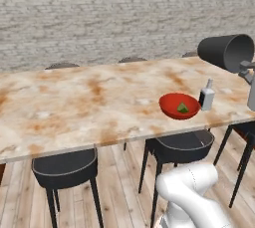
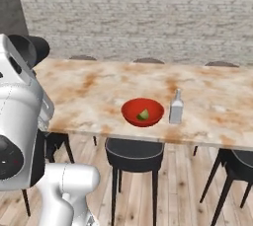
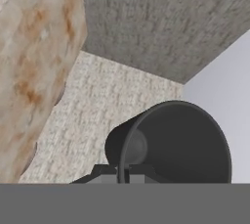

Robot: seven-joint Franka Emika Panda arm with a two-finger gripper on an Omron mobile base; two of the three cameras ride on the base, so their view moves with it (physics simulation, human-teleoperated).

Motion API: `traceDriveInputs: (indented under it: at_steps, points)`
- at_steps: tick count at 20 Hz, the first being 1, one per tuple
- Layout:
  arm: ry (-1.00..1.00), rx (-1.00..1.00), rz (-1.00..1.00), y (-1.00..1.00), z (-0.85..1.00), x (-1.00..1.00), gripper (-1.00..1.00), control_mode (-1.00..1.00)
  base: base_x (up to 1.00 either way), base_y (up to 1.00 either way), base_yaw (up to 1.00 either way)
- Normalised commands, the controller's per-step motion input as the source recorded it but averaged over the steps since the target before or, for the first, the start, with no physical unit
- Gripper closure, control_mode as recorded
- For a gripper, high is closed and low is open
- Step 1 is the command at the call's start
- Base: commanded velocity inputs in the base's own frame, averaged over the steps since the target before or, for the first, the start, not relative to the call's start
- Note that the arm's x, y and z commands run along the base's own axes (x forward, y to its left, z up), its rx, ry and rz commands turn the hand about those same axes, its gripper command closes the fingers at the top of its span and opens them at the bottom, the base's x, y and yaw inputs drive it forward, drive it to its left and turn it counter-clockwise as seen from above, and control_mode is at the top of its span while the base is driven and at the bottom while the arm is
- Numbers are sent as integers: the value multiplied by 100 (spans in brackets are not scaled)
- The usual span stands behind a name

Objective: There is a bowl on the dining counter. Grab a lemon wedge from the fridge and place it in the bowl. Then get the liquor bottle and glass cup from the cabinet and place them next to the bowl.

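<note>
Claw (image 3: pixel 124 176) clamping the dark glass cup (image 1: pixel 226 53), carrying it above the tabletop (image 1: pixel 74 102) right of the red bowl (image 1: pixel 179 106); needing lowering beside bowl and liquor bottle (image 1: pixel 206 95), lemon wedge (image 1: pixel 183 107) already inside.

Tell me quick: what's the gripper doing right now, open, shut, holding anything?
Gripper: shut on the rim of the dark glass cup, carried tilted on its side above the dining counter.

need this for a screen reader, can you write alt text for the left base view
A red bowl holding a green lemon wedge sits on a long marble counter with a clear bottle just to its right. A dark cup hangs above the counter's right end, black stools below, brick wall behind.
</note>
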Motion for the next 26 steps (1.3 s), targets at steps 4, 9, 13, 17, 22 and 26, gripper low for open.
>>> traceDriveInputs:
  at_steps: [4, 9, 13, 17, 22, 26]
  points:
    - [0, 0, 0, 0, 0, 0, 100, 100, 85, -29, 7]
    - [0, 0, 0, 0, 0, 0, 100, 100, 86, -14, 4]
    - [0, 0, 0, 0, 0, 0, 100, 100, 69, 0, 0]
    - [37, 8, 0, 0, -4, 74, 100, -100, 0, 0, 0]
    - [59, 2, 0, 7, -33, 64, 100, -100, 0, 0, 0]
    - [45, 0, 5, 14, -59, 17, 100, -100, 0, 0, 0]
